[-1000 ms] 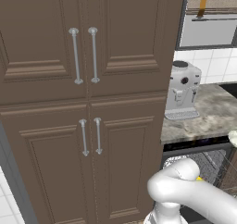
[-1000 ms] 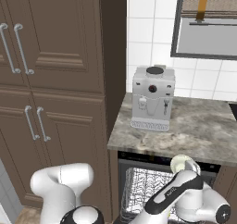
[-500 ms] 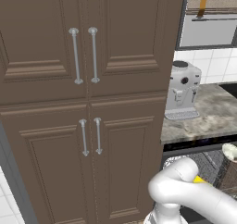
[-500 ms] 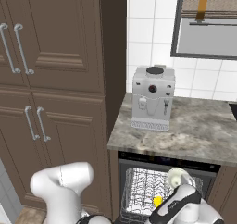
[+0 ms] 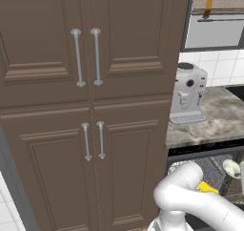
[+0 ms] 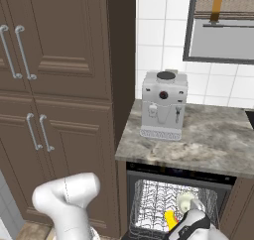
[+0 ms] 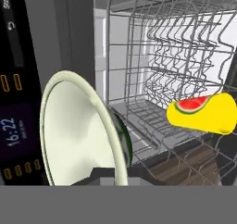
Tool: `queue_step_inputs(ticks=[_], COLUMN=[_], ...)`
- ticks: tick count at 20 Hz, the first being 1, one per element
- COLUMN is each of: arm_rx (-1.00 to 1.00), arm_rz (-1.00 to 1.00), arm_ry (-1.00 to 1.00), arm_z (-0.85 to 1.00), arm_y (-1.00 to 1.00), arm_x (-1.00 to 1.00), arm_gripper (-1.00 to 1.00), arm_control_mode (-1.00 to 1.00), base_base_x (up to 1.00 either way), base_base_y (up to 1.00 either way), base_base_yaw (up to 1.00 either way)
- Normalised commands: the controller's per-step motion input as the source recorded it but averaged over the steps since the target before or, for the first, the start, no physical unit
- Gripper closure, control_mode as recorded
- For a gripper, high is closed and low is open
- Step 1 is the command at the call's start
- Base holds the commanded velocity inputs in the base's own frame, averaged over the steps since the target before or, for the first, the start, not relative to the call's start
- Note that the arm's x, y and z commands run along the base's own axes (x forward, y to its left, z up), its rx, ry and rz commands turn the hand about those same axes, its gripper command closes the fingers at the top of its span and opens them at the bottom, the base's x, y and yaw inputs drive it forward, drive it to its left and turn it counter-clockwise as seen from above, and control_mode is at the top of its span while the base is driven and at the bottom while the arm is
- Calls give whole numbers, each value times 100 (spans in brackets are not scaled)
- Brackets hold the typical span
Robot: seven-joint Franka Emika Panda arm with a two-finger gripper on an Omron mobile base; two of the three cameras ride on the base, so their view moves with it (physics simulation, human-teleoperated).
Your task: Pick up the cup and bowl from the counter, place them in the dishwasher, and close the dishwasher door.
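Bowl first: we see it close up in the hand view, tipped on edge with its pale hollow facing us, just beside the dishwasher control strip with its lit clock. Our hand is closed; the bowl's rim sits right at the fingers, so we take it as gripped, though the fingertips themselves are hidden behind it. In the right base view the bowl hangs over the wire rack inside the dishwasher, below the worktop. From the left base view the bowl shows at the far right, under the worktop edge.

Beside the bowl lies the yellow cup, on its side on the rack, a watermelon picture on it. It also shows in both base views. A coffee machine stands on the worktop above the dishwasher.
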Motion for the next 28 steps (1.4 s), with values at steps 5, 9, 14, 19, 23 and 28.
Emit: queue_step_inputs(ticks=[5,9,14,19,23,28], arm_rx=[0,0,0,0,0,0], arm_rz=[1,0,0,0,0,5], arm_ry=[4,3,1,1,2,1], arm_z=[-66,-51,-39,-38,-47,-62], arm_y=[-1,-11,-22,-29,-26,-17], arm_x=[23,34,36,35,25,-8], arm_gripper=[100,100,100,100,100,100], arm_control_mode=[-100,-100,-100,-100,-100,-100], base_base_x=[0,0,0,0,0,0], base_base_y=[0,0,0,0,0,0], base_base_yaw=[0,0,0,0,0,0])
